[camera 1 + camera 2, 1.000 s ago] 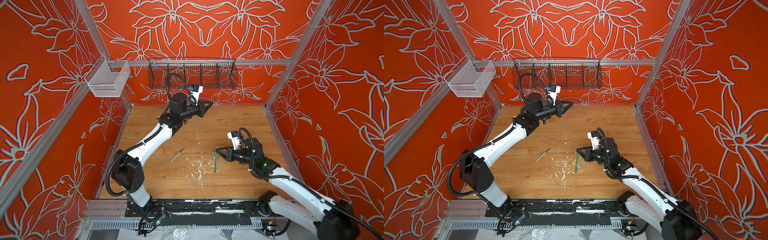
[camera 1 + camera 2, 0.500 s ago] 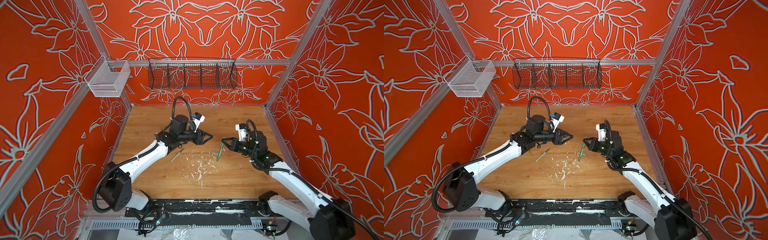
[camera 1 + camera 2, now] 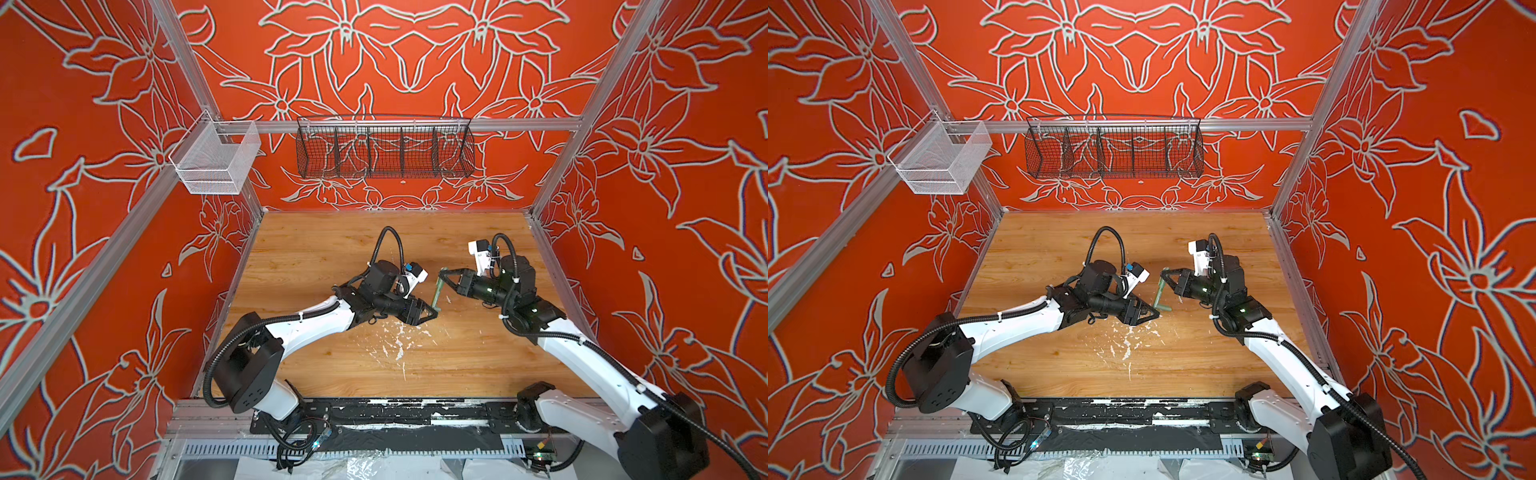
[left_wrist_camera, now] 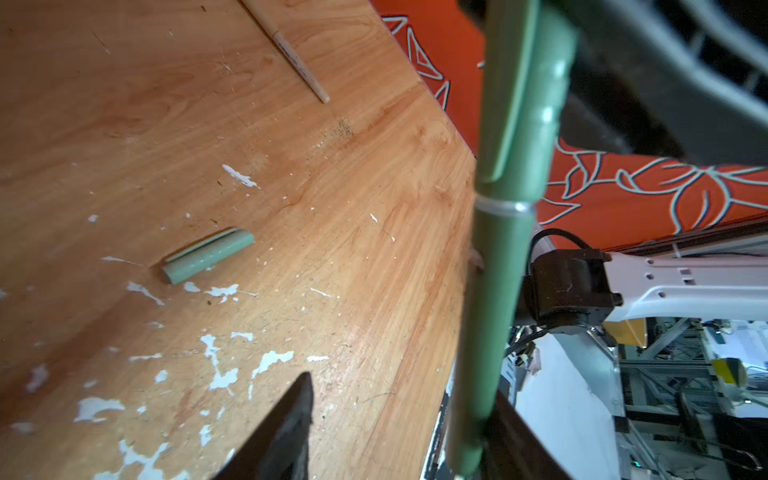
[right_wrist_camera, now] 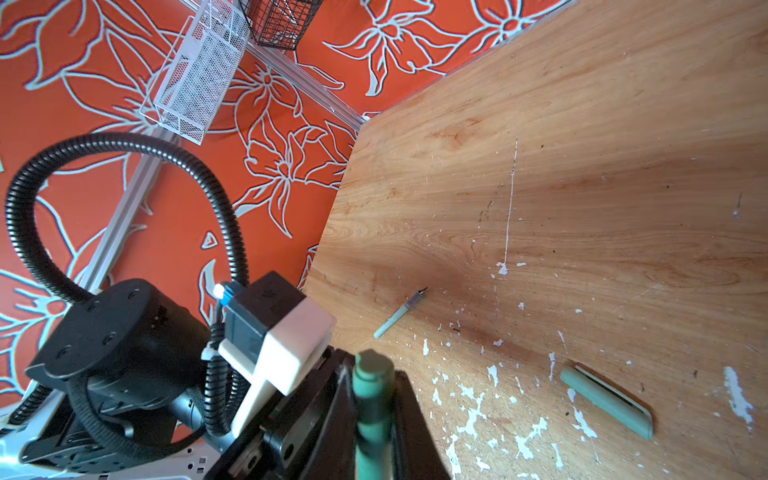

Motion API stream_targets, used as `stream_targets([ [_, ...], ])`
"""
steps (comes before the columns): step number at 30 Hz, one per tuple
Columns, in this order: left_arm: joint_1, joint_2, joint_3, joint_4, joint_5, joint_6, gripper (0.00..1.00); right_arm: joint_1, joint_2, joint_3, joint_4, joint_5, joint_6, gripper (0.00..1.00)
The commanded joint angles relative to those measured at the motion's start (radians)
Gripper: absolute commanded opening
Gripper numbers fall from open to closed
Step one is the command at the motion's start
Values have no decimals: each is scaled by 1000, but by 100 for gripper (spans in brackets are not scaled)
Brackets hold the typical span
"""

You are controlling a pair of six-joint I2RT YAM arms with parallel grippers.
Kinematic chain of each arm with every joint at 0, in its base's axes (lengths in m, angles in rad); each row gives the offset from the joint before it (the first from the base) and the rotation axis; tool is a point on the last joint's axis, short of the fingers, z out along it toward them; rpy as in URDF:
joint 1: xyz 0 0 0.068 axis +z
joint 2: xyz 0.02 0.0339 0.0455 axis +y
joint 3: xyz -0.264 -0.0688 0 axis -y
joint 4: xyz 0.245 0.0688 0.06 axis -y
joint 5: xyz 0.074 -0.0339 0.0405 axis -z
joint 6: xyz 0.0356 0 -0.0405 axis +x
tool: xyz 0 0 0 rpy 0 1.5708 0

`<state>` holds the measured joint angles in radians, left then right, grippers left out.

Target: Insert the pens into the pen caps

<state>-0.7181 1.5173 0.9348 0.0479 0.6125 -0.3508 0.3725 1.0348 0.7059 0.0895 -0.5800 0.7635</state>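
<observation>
Left wrist view: swung in from the far wall with left gripper (image 4: 401,390) half-spread, not yet pinching, round the free end of green pen (image 4: 498,270), held mid-table by clamped right gripper (image 3: 444,278) at its cap (image 4: 523,104); looks ready for seating push

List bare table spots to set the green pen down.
Bare: the back left of the table, between the back wall and the left gripper; also the front strip between the paint flecks and the black rail. Crowded: the middle, where the right gripper meets it at the green pen, with a loose cap and a pale pen nearby.
</observation>
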Motion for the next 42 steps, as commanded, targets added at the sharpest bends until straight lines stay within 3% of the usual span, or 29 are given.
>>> stream_targets([
  [1, -4, 16, 19, 39, 18, -25, 44, -3, -28, -4, -1, -13, 2, 0],
  [7, -4, 25, 34, 23, 13, -39, 14, -3, -35, -14, -4, -10, -10, 0],
  [11, -5, 31, 53, 8, -3, -45, 9, -1, -36, -16, -10, -17, -21, 0],
  [13, -4, 40, 70, -11, -18, -53, 1, -1, -41, -16, -22, -14, -32, 0],
  [24, 0, 77, 140, -53, -137, -79, 0, 6, -61, -16, -108, -87, -123, 0],
  [28, 41, 57, 165, -42, -137, -68, 0, 11, -93, -45, -137, -95, -141, 0],
  [42, 119, 113, 243, 80, -131, -91, 0, 117, -122, -131, -128, 20, -94, 0],
])
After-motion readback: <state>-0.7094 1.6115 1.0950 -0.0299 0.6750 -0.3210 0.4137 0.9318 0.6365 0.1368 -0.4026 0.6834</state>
